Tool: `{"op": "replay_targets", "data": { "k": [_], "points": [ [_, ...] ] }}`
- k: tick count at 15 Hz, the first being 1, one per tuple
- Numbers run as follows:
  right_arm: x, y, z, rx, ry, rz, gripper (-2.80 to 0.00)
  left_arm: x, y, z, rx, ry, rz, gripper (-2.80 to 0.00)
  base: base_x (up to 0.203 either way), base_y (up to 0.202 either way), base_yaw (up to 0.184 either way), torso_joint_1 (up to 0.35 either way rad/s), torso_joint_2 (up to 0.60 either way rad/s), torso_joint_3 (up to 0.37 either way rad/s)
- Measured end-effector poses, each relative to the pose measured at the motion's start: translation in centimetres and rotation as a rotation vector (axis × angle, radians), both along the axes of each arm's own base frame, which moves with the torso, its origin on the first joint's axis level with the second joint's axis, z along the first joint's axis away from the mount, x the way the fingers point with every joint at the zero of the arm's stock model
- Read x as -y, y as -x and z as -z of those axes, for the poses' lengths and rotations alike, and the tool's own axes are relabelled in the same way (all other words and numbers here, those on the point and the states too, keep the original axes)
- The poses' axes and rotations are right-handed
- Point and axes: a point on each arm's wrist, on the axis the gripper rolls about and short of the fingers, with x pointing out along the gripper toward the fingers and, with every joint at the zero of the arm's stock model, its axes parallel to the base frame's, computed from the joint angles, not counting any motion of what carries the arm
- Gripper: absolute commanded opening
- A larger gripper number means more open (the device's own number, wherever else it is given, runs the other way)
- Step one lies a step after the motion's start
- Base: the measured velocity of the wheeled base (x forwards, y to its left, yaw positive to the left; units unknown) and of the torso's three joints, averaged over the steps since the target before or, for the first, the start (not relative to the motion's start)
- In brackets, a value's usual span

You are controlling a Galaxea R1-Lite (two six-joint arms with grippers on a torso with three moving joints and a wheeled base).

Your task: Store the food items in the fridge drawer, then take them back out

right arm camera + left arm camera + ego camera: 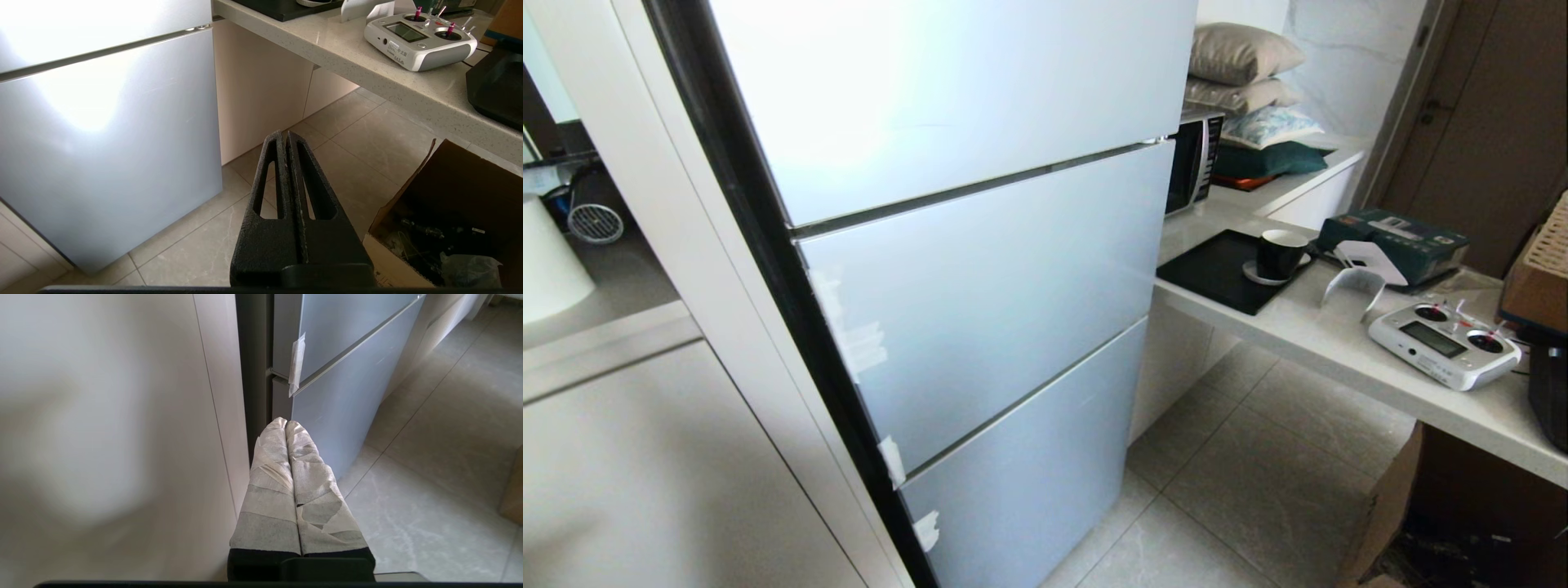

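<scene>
Plainly, the fridge (964, 269) stood shut, its pale blue-grey frosted panels stacked one above another with thin seams between them, and bits of white tape (862, 343) stuck along the left edge beside the black side strip. Neither the clear fridge drawer nor the orange-red food item showed in any view, so where they lay behind those panels could not be told. To the left of the fridge ran a plain white cabinet wall (645, 457). The left pincer (286, 424), its fingers (269, 486) wrapped in pale tape, was pressed closed, gripping nothing and touching nothing, and it pointed toward the lower left corner of the fridge above the tiled floor (429, 490). The right pincer (284, 134), bare black with slotted fingers (314, 196), was likewise closed tight and empty, hanging over the floor just to the right of the bottom fridge panel (110, 155). Further right, the bench (1339, 343) carried a black tray (1217, 269) with a dark cup (1278, 253) on a saucer, a white remote controller (1445, 343) and a dark green box (1405, 241). Under the bench sat an open cardboard box (445, 212). Behind, a microwave (1194, 159) and stacked pillows (1241, 61) rested on a counter.
</scene>
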Motion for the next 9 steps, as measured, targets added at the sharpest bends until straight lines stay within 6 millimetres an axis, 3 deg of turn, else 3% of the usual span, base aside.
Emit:
{"op": "replay_targets", "data": {
  "k": [3,6,9],
  "points": [
    [0.0,0.0,0.0,0.0,-0.009,0.001,-2.8,0.0,0.0,-0.6,0.041,-0.033,0.005,-2.8,0.0,0.0,0.0,0.0,0.0,0.0],
    [0.0,0.0,0.0,-0.001,-0.002,0.002,-2.8,0.0,0.5,-4.9,0.162,-0.033,0.026,-2.8,0.0,0.0,0.0,0.0,0.0,0.0],
    [0.0,0.0,0.0,-0.002,-0.006,0.003,-2.8,0.1,-1.8,-8.5,0.102,-0.005,0.037,-2.8,0.0,0.0,0.0,0.0,0.0,0.0]
  ]
}}
